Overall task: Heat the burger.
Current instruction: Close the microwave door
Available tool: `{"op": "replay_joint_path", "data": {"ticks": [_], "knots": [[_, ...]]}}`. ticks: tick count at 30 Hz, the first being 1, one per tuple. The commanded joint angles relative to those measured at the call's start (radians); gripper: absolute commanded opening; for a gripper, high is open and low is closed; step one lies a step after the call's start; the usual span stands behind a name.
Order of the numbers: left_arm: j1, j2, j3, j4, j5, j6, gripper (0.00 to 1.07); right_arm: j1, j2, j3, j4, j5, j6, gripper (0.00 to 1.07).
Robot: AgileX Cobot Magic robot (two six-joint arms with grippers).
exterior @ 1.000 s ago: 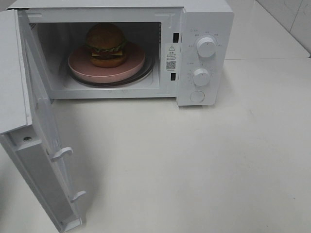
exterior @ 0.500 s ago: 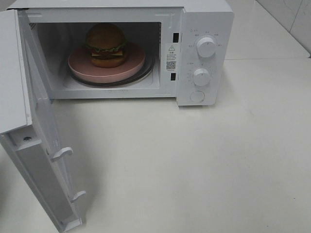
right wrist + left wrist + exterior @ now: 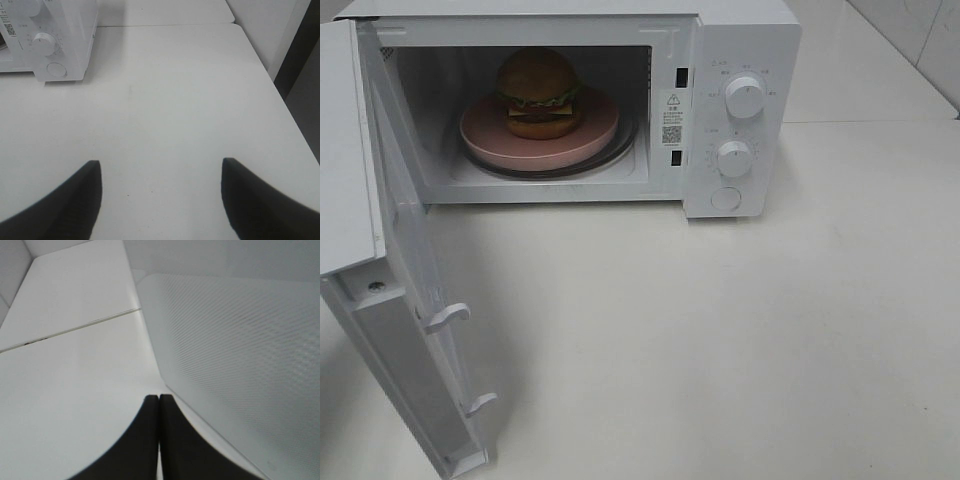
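Nothing that I can make out has moved over the last second: the overhead view looks the same as before, and neither arm shows in it.

From above, the microwave (image 3: 740, 40) fills the upper part of the frame with its door (image 3: 405, 340) swung wide toward the lower left. The burger (image 3: 538, 92) sits inside the cavity on a pink plate (image 3: 590, 140), upper left of centre, bun upright with lettuce and cheese showing at its edge. The plate rests on the glass turntable (image 3: 628, 148).

On the strip between cavity and controls is a white sticker (image 3: 671, 117) with a warning triangle above a few printed lines and a QR code; I cannot read the lines. The control panel has an upper knob (image 3: 745, 98), a lower knob (image 3: 733, 159) and a round button (image 3: 725, 198). Small grey markings ring both knobs, too fine to read. I see no brand name.

My left gripper (image 3: 159, 400) has its fingers pressed together with nothing between them, hanging over the white table (image 3: 75, 380) close beside the dotted mesh of the door panel (image 3: 240, 350).

My right gripper (image 3: 161, 165) stands wide apart and empty over bare tabletop, well away from the microwave's control panel, which shows in its wrist view.
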Motion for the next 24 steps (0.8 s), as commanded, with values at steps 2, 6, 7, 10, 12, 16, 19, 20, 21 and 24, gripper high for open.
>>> {"op": "replay_joint_path", "data": {"ticks": [2,6,7,10,12,16,19,20,21,24], "knots": [[0.001,0.028,-0.011,0.117,-0.099,-0.087,0.0,-0.005,-0.027,0.004,-0.002,-0.001,-0.011,0.67],[0.001,0.069,-0.011,0.173,-0.178,-0.126,0.0,-0.005,-0.027,0.004,-0.002,-0.001,-0.011,0.67],[0.001,0.105,-0.017,0.203,-0.211,-0.126,0.0,-0.005,-0.027,0.004,-0.002,-0.001,-0.011,0.67],[0.001,0.152,-0.033,0.214,-0.236,-0.143,0.0,-0.005,-0.027,0.004,-0.002,-0.001,-0.011,0.67],[0.001,0.181,-0.048,0.218,-0.264,-0.163,0.0,-0.005,-0.027,0.004,-0.002,-0.001,-0.011,0.67],[0.001,0.238,-0.095,0.245,-0.313,-0.218,0.0,-0.005,-0.027,0.004,-0.002,-0.001,-0.011,0.67],[0.001,0.264,-0.122,0.275,-0.317,-0.247,0.0,-0.005,-0.027,0.004,-0.002,-0.001,-0.011,0.67],[0.001,0.288,-0.149,0.313,-0.317,-0.279,0.0,-0.005,-0.027,0.004,-0.002,-0.001,-0.011,0.67],[-0.001,0.297,-0.164,0.328,-0.318,-0.294,0.0,-0.005,-0.027,0.004,-0.002,-0.001,-0.011,0.67],[-0.024,0.317,-0.203,0.321,-0.316,-0.303,0.0,-0.005,-0.027,0.004,-0.002,-0.001,-0.011,0.67]]}}
